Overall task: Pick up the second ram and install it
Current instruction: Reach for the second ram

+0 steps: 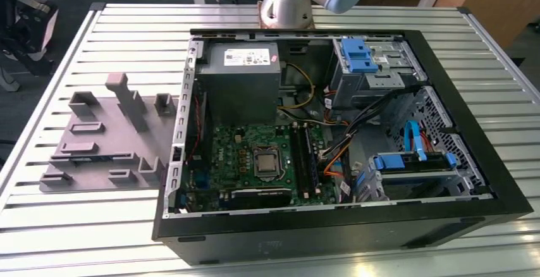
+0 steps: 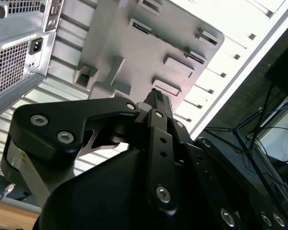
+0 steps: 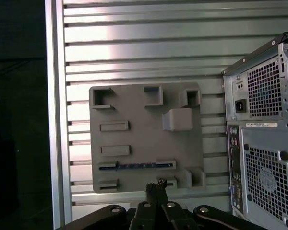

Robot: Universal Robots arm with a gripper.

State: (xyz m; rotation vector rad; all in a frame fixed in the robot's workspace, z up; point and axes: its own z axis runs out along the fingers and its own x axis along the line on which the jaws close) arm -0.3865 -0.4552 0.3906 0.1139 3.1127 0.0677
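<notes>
Blue-green and thin, the second ram (image 3: 137, 166) stands on its long edge in the grey plastic tray (image 3: 134, 103), held at each end by a small raised holder. Its long axis runs parallel to the slats of the metal surface (image 3: 134, 48), with one end pointing toward the back panel of the computer case (image 3: 261, 143).

In the exterior view the stick (image 1: 88, 159) sits toward the nearer edge of the tray, which stands on the exterior view's left of the open case and just beside it.

The gripper (image 3: 156, 186) hangs well above the tray with its jaws closed together and nothing between them; the second wrist view shows the tips (image 2: 156, 95) pressed shut too. In the first wrist view the ram appears just beyond the jaw tips, close to under them, so I judge the reach to be mostly downward.

The space above the stick is open; the nearest raised blocks on the tray stand apart from it. The edge of the surface (image 3: 55, 120) lies beyond the tray, on the side away from the case.
</notes>
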